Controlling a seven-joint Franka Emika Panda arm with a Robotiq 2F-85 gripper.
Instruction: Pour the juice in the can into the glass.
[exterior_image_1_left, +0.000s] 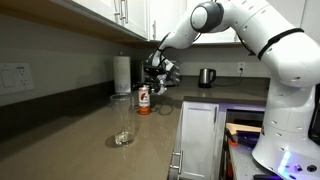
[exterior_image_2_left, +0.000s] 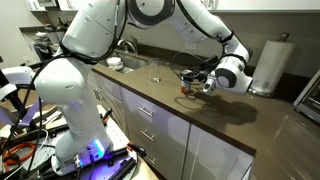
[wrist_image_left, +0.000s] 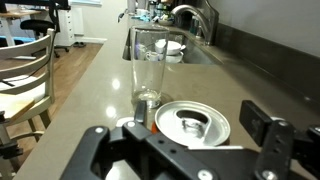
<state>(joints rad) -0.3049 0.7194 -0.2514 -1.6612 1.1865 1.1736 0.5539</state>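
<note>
Step in hand: reach-to-grasp on the can, pour not started. The small red-orange cylindrical drink can with a white band and silvery top (exterior_image_1_left: 144, 100) stands upright on the grey-brown countertop (exterior_image_1_left: 60, 140), centre of the frame in an exterior view. In the wrist view its round top fills the lower centre.

The black Robotiq gripper (exterior_image_1_left: 157, 84) on the white arm (exterior_image_1_left: 250, 30) hangs just up and right of the drink can. Its jaws are spread wide: one black finger (wrist_image_left: 92, 145) at lower left, the other at lower right of the wrist frame. The can top sits between them with a gap on each side. Nothing is gripped.

The tall clear straight-sided glass tumbler (wrist_image_left: 148, 65) stands upright beyond the can, upper centre of the wrist view. In an exterior view it is lower centre-left (exterior_image_1_left: 122, 128), near the can but apart from it, and looks empty. The juice isn't visible; can't tell the level inside the can.

Next move likely calls for:
- dropping the fingers around the can body
- closing without denting the thin wall
- lifting and carrying it over the glass tumbler
- tilting with the opening toward the rim

Risk: a finger nudges the can over.

The white paper-towel roll (exterior_image_1_left: 121, 73) up-left of the can is not the target.
</note>
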